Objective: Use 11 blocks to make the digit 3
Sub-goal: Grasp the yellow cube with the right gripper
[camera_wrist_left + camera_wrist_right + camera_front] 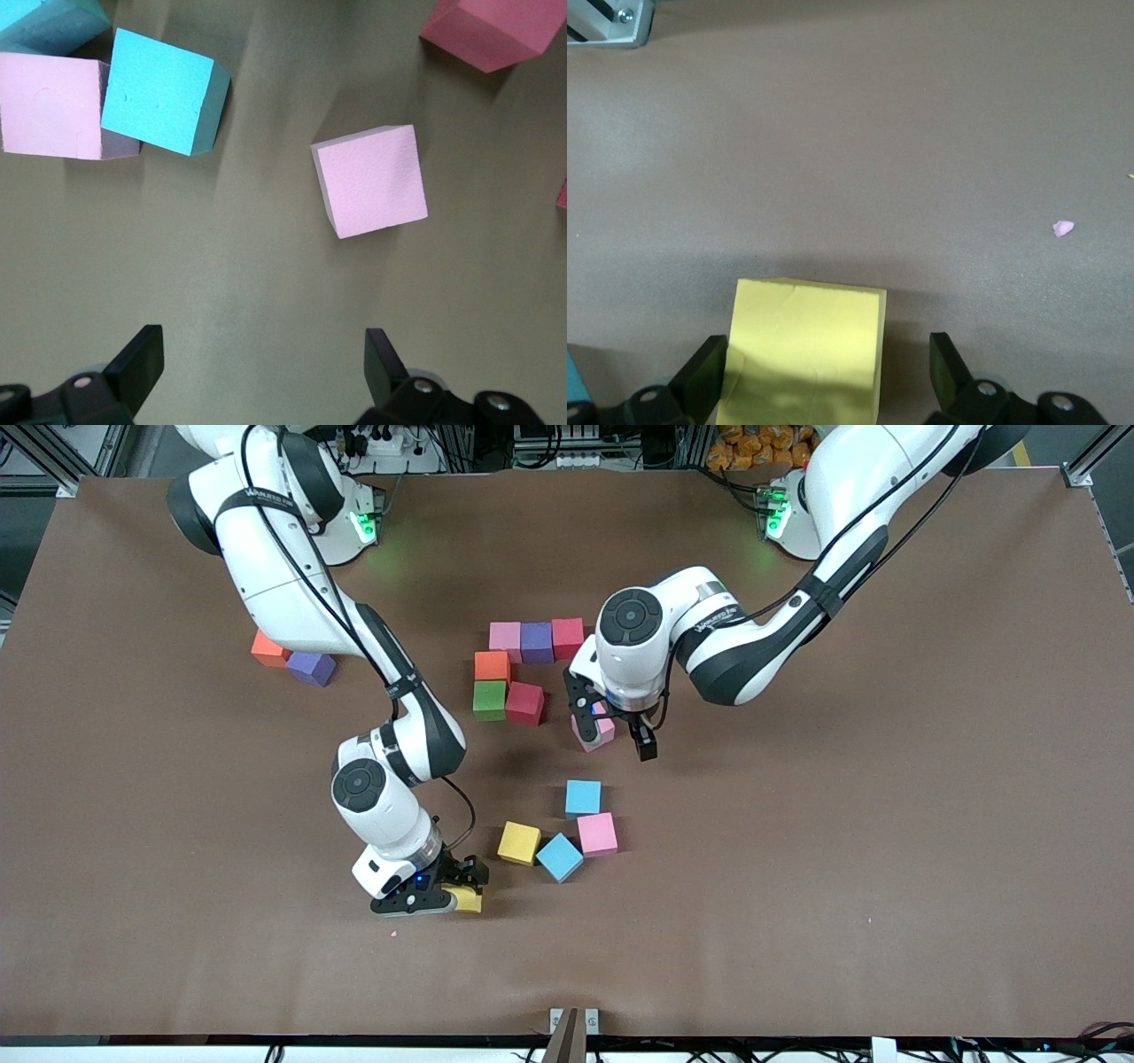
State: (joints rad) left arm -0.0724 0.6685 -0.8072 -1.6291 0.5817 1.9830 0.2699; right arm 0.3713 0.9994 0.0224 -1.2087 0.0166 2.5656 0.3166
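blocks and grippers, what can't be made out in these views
- Yellow block at the open right gripper: front view, the gripper covers most of it; right wrist view, the picture's edge cuts it off.
- Pink block under the open left gripper: front view, the wrist and fingers hide its upper part.
- Orange block and purple block: front view, the right arm overlaps both.

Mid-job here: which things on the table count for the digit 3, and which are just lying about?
Job: six clustered blocks; pink block under open left gripper; yellow block inside open right gripper; four loose blocks; orange block and purple block toward right arm's base.
Lying about: pink crumb; metal bracket.
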